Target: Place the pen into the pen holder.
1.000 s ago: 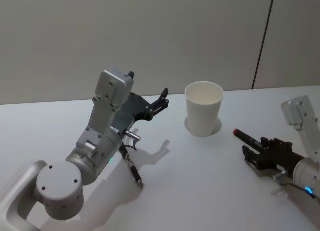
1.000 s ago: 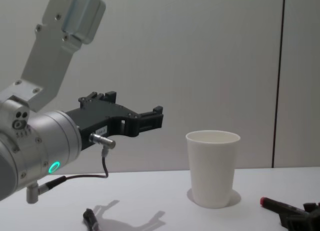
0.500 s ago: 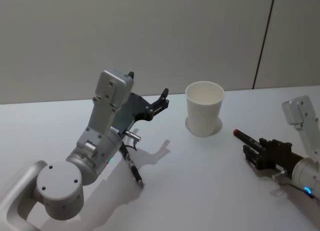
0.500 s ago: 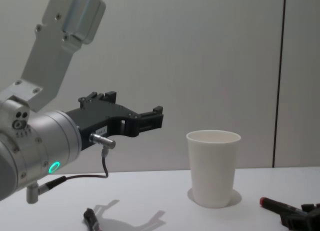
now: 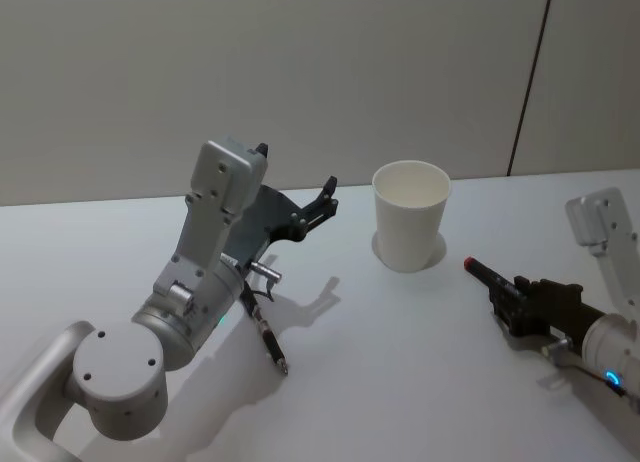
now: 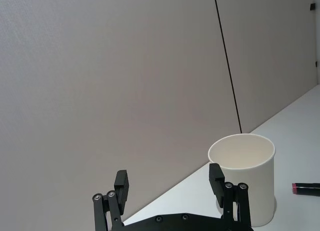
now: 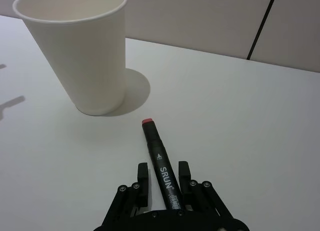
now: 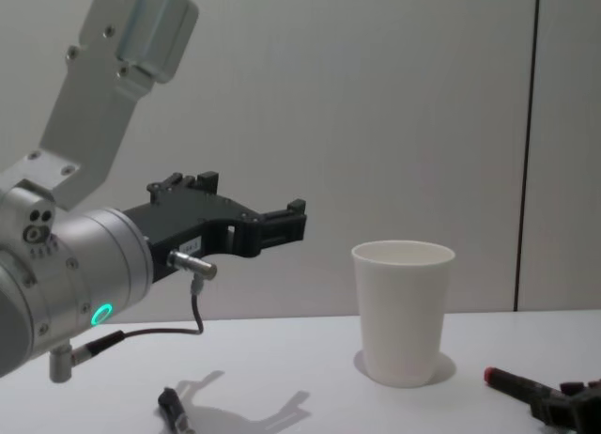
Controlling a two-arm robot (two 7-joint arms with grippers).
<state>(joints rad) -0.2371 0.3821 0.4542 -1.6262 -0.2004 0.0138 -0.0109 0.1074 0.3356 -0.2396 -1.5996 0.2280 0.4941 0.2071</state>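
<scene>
The pen holder (image 5: 410,217), a white paper cup, stands upright at the table's middle back and is seen in the chest view (image 8: 404,312) and both wrist views (image 6: 245,181) (image 7: 85,56). A black pen (image 5: 485,274) with a red end points toward the cup. My right gripper (image 5: 505,292) is closing on the pen's rear part low over the table, to the cup's right. The right wrist view shows the pen (image 7: 160,163) between the two fingers of the right gripper (image 7: 163,167). My left gripper (image 5: 296,174) hangs open and empty, raised left of the cup (image 6: 169,175).
A second thin dark pen (image 5: 265,334) lies on the white table (image 5: 400,382) under the left arm, also seen low in the chest view (image 8: 174,408). A grey wall stands right behind the table.
My right gripper has closed further with the pen in it. The left arm has not moved.
</scene>
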